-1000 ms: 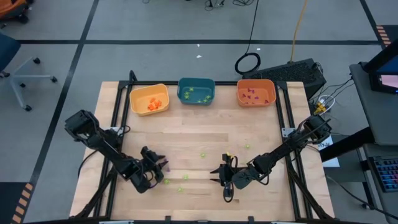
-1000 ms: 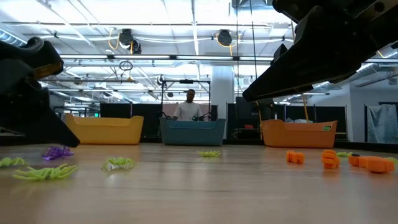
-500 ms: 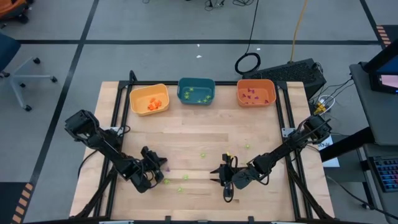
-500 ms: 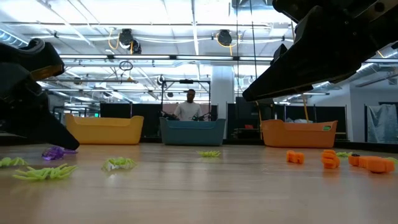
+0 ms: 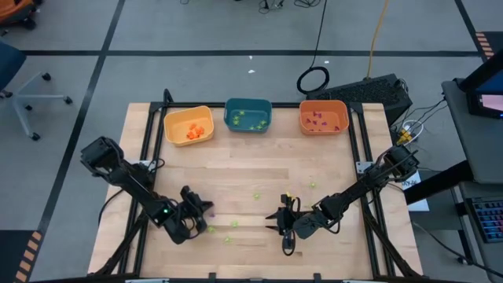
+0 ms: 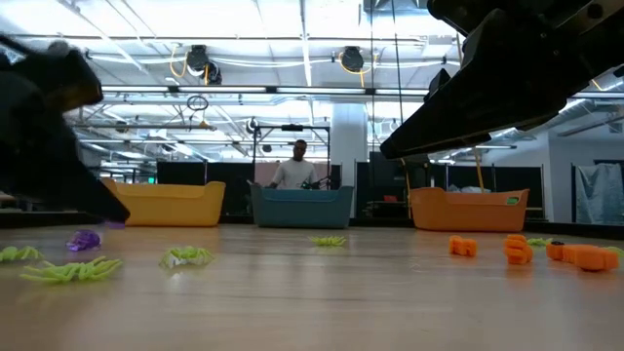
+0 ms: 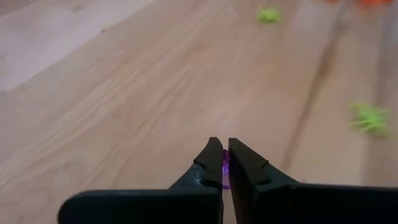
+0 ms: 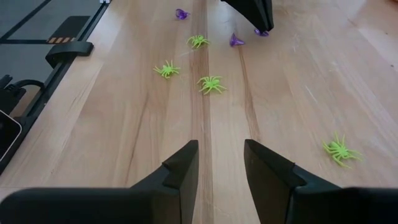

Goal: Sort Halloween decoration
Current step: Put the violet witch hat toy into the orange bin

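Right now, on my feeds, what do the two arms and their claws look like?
Both arms are dark, nearly black, built of jointed segments with blocky housings at the joints. A small green light shows on the left arm. The left claw has two matte black fingers tapering to narrow wedge tips. The right claw has two matching matte black fingers with angular, stepped inner edges. No lettering is legible.

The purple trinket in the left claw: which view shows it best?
Left wrist view: the purple trinket sits pinched between the shut left claw. The right wrist view shows it small, far off; high and low views show only a speck of it at the claw's tips.
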### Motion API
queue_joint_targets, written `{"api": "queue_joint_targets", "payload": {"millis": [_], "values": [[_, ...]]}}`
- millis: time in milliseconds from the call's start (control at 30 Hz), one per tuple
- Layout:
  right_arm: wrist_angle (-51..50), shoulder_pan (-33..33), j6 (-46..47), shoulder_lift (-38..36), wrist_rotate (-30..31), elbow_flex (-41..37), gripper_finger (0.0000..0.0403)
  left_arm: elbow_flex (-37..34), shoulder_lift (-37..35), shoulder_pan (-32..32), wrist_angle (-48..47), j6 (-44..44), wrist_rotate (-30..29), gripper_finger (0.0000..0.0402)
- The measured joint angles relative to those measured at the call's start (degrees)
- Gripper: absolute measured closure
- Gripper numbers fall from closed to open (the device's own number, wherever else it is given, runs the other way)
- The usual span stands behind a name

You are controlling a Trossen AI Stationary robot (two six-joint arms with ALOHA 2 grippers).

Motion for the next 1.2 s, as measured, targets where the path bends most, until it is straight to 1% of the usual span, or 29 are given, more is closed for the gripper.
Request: {"api": "queue_joint_targets", "payload": {"millis": [200,367,600,733,833,933,1000,1133,1200], "values": [[0.00,0.00,0.01,0.00,0.00,0.00,0.0289,0.07,-3.86,0.00,6.37,9.33,-0.80,0.0395],[0.00,0.00,0.01,0.00,0.00,0.00,0.0289,0.07,-7.42,0.04,13.81,20.23,-1.51,0.0395],[0.50,-0.02,0.01,0.00,0.00,0.00,0.0289,0.07,-10.87,0.13,30.54,39.42,-1.93,0.0395],[0.49,-0.01,-0.01,-0.02,0.00,0.00,0.0289,0.07,-11.29,0.22,41.39,51.74,-1.69,0.0395],[0.85,0.00,-0.03,-0.02,0.00,0.00,0.0289,0.07,-11.31,0.88,48.71,60.27,2.18,0.0395],[1.72,-0.02,-0.35,-0.02,0.01,0.01,0.0289,0.07,-11.31,2.17,54.57,64.61,5.36,0.0396],[1.99,-0.01,-0.47,-0.02,0.00,0.02,0.0289,0.09,-11.33,3.21,56.42,66.46,6.97,0.0396],[2.01,-0.02,-0.47,-0.02,0.00,0.02,0.0289,0.09,-11.31,5.41,56.14,66.84,7.70,0.0396],[2.01,-0.02,-0.47,-0.02,0.00,0.02,0.0289,0.09,-11.27,6.39,55.66,66.77,9.31,0.0396]]}}
